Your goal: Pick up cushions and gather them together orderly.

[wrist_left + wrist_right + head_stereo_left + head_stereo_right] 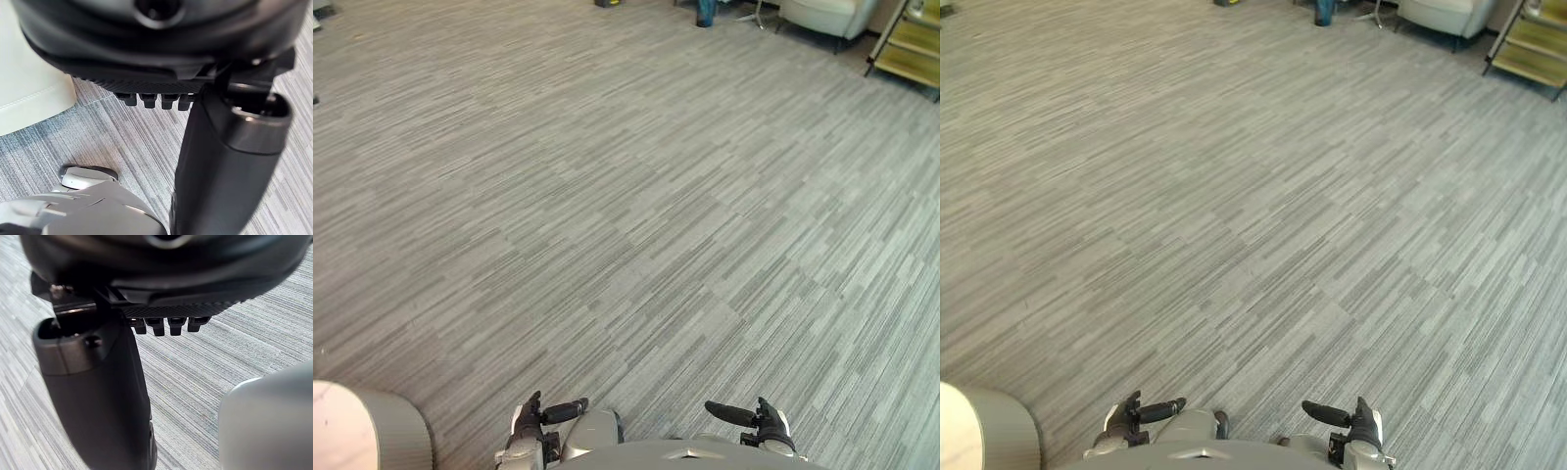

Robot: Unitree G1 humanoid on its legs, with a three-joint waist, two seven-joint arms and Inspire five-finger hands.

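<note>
Cushion [347,431], pale, rounded, lower left on striped carpet [626,215]. I see left hand [530,428] and right hand [768,424] relaxed, empty

The 2 head views look steeply down from above both hands onto the grey carpet [626,215] ahead. They sit slightly apart and share nearly all of it, with the left hand [533,426] and right hand [759,421] at their near edge. Each wrist view sits very close behind its own hand, facing the carpet past the fingertips. The left wrist view and the head views share a pale cushion [29,93] just outside the left hand.
</note>
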